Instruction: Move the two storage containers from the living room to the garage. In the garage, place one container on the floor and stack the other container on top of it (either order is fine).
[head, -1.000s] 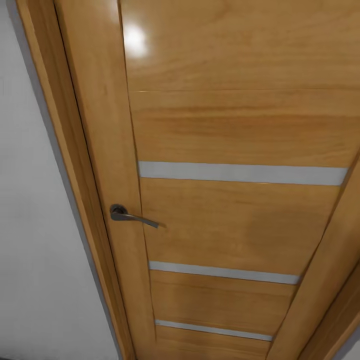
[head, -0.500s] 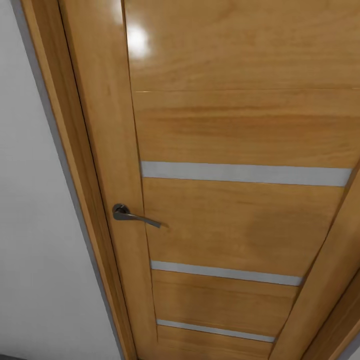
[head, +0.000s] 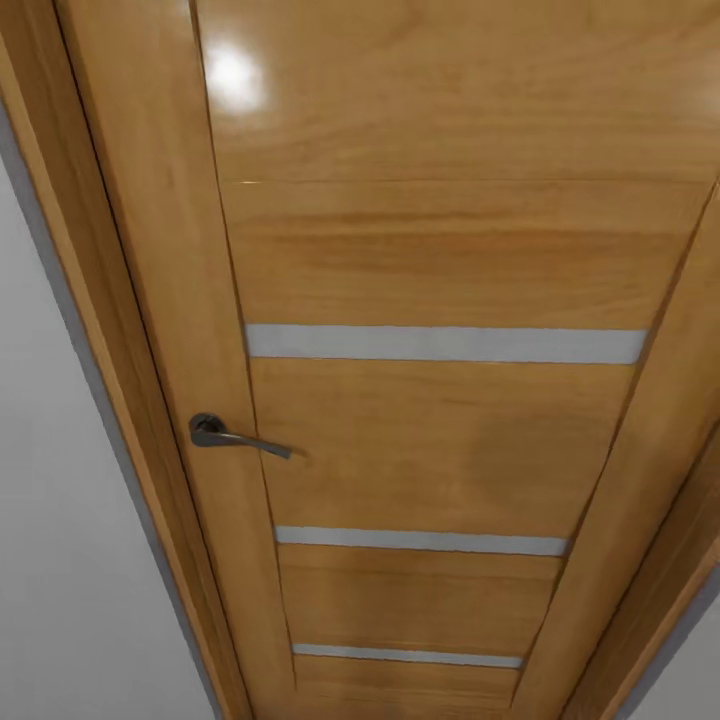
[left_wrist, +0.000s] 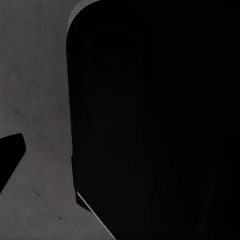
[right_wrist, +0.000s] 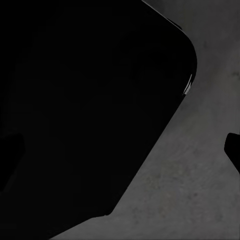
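Fingers first: a dark fingertip (left_wrist: 11, 155) pokes in at the edge of my left wrist camera and another (right_wrist: 233, 150) at the edge of my right, but a big black rounded body, probably part of the rig itself, blocks most of each picture, so I cannot tell whether either gripper is released, clenched or carrying anything. Under both wrists lies speckled dark grey concrete floor (right_wrist: 200, 195), which suggests I am standing in the garage.

From the head camera I face a wood-panelled door (head: 440, 260), closed in its frame (head: 110, 330), with pale horizontal strips across it and a grey lever handle (head: 238, 437) on its left stile, the lever pointing right. White wall (head: 60, 560) flanks the frame on the left.

Neither orange-red bin is visible to me here, so I cannot give their bearing or long axis, nor say which arm is nearer. My judgement: the handle sits toward my left arm's side, so that arm has the shorter reach if this door must open.
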